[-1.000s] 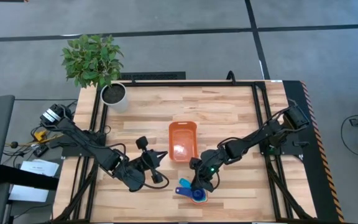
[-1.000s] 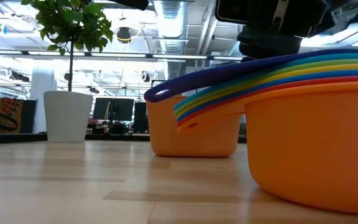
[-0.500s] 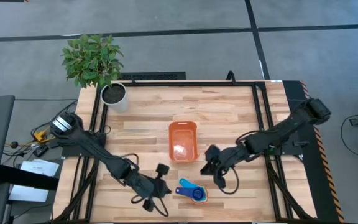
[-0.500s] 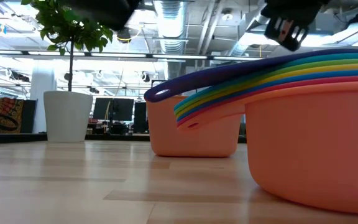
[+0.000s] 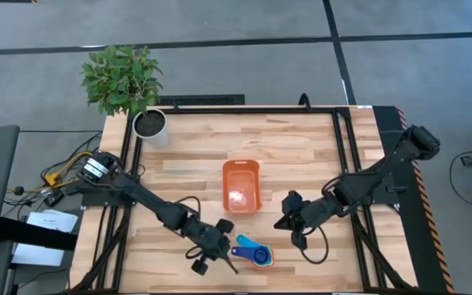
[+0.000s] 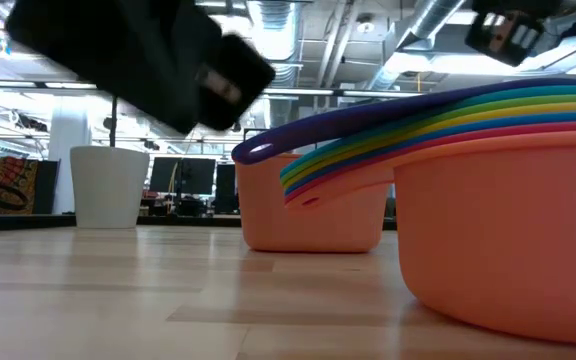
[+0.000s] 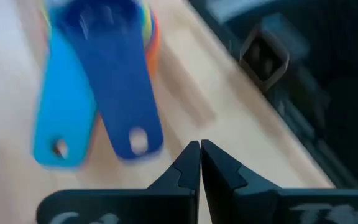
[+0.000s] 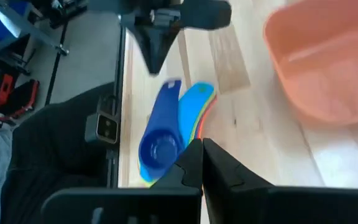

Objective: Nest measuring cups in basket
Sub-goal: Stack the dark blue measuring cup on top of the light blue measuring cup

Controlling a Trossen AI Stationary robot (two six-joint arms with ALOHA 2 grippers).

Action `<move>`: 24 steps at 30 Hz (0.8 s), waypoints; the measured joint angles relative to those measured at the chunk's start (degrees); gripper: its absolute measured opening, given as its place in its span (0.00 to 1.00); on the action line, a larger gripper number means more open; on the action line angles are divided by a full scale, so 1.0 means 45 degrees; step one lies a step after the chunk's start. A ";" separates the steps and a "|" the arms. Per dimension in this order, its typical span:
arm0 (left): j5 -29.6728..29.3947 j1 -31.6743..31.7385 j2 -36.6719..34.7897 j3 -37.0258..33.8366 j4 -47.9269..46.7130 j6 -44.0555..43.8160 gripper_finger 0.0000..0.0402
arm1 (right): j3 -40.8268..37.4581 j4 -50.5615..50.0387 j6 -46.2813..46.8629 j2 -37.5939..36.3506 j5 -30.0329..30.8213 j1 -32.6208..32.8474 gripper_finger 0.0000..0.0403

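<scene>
The measuring cups [image 5: 254,253] sit nested in one stack on the wood near the table's front edge, the orange one [image 6: 498,230] lowest on the table, a dark blue one [image 7: 114,56] on top, handles fanned toward the left. The orange basket [image 5: 241,186] stands behind them at mid-table with nothing in it. My left gripper [image 5: 226,248] is shut, its tips [image 7: 200,155] just short of the handle ends and clear of them. My right gripper [image 5: 280,221] is shut too [image 8: 201,152], raised to the right of the stack and in front of the basket's right side.
A white plant pot [image 5: 150,124] stands at the far left corner. A black frame rail [image 5: 344,156] runs along the table's right side and another along the left. Open wood lies between the basket and the pot. Cables trail from both arms.
My left gripper has swung toward the near edge and rightward, sinking and turning, until it points at the cups' handle ends. My right gripper has drawn up and away from the stack toward the right. The stack has kept its place.
</scene>
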 joint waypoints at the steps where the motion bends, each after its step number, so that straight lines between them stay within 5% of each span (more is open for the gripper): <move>1: 0.0385 0.0122 0.0146 -0.0027 -0.0085 -0.0027 0.00 | 0.0000 -0.0153 0.0211 0.0004 -0.0004 0.0089 0.05; 7: 0.0765 0.0400 0.0993 -0.0008 0.0684 -0.0033 0.00 | -0.0009 -0.0858 0.1500 0.0576 0.0064 0.0838 0.05; 17: -0.1478 0.0535 0.1044 0.0065 0.0788 -0.0015 0.00 | 0.0000 -0.0673 0.3233 0.1751 -0.0003 0.1865 0.06; 24: -0.1719 0.0869 0.1039 0.0065 0.0544 -0.0508 0.00 | 0.0000 -0.0123 0.3557 0.2314 -0.0038 0.2489 0.04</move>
